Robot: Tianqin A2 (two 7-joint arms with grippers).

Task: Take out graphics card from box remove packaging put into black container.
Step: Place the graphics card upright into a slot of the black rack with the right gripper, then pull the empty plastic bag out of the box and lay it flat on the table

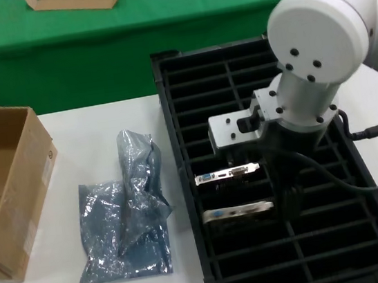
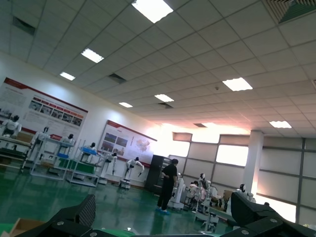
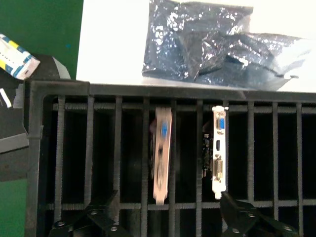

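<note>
Right pincer [image 3: 165, 217] open above graphics card [image 3: 219, 150], slotted in black container [image 3: 59, 94].

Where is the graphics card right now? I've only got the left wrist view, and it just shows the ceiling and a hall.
Observer: One graphics card stands in a left-column slot of the black container. A second card stands in a slot nearer the robot.
Operator: Where's the right gripper?
Observer: The right gripper is above those cards, open and holding nothing.
Operator: And the packaging?
Observer: The packaging lies crumpled on the white table, between the box and the container. Your left gripper doesn't show in the head view.
</note>
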